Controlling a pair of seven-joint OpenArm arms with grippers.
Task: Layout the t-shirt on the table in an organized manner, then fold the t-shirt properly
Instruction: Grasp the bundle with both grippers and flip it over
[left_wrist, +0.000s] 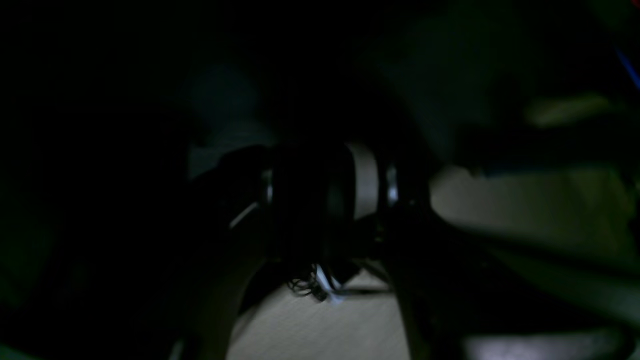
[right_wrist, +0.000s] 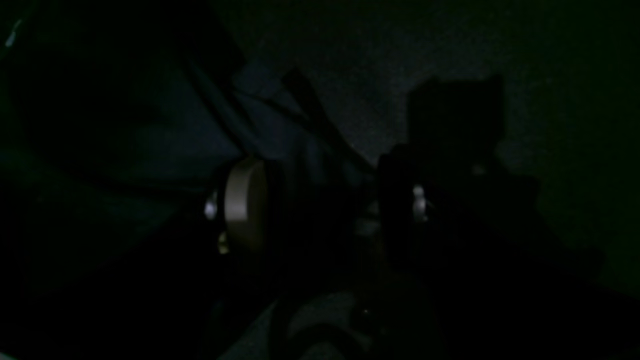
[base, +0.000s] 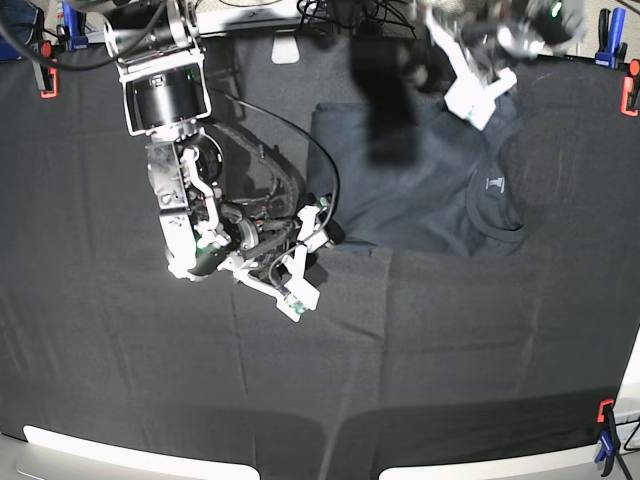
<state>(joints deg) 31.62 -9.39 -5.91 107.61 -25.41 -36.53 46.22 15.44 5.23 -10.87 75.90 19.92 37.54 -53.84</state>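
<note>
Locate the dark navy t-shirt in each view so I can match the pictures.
Base: the wrinkled dark navy cotton t-shirt lies at upper centre-right on the black fabric table, neck label to the right.
Right wrist: bluish folds at upper left, very dim.
Left wrist: too dark to tell.
Shared landmark: the black fabric table beside the shirt.

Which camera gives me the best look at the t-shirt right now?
Base view: the t-shirt lies mostly in view on the table. The right wrist view shows only dim folds; the left wrist view is too dark to tell.
</note>
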